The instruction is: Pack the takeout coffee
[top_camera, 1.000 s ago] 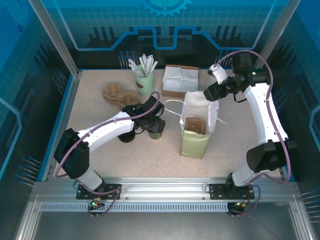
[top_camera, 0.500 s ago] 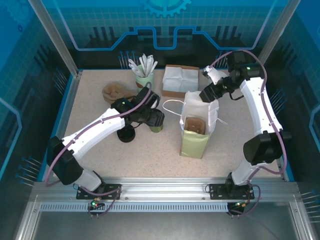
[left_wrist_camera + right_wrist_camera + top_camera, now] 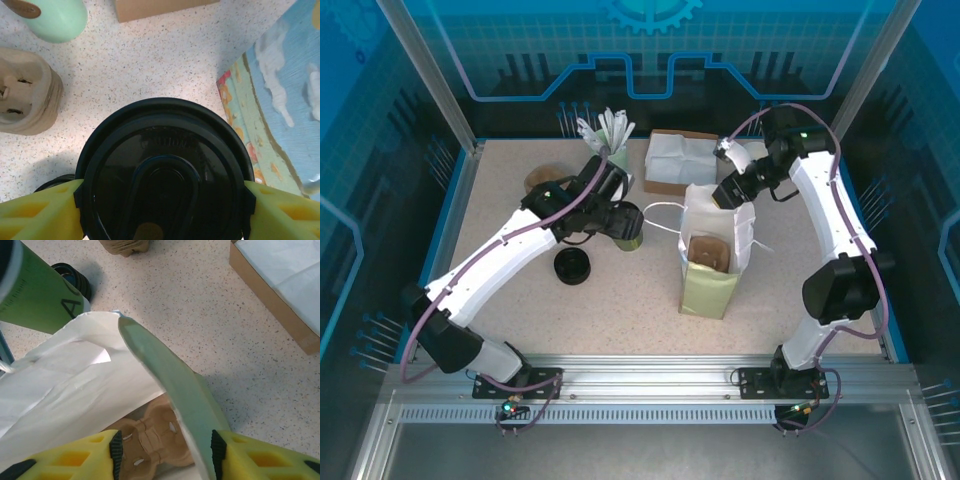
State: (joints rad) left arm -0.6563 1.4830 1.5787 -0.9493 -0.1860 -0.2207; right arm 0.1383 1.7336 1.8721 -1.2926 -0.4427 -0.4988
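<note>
Takeout coffee (image 3: 628, 230) is clamped in the left gripper (image 3: 617, 222). Its 2 yellow fingers (image 3: 40, 212) press on opposite sides just under the black lid, a side hold that leaves the cup's base free to go down first. From above, the cup looks lifted off the worktop (image 3: 620, 310), to the left of the paper bag (image 3: 712, 290) and apart from it.

At the bag's far rim, the right gripper (image 3: 728, 192) has its fingers (image 3: 265, 462) standing apart astride the wall, not closed on it. 1 finger is inside above the cardboard cup carrier (image 3: 150, 437) and 1 is outside. That stance probably steadies the light bag and keeps its mouth spread for the incoming cup. The carrier lies low in the bag, most likely to seat the cup so it cannot tip.

The step in hand seems to be the carry across. The cup must clear the near rim and the white handle loop (image 3: 660, 215), then descend into a carrier well. Clipping the rim could fold the mouth or topple the bag.
</note>
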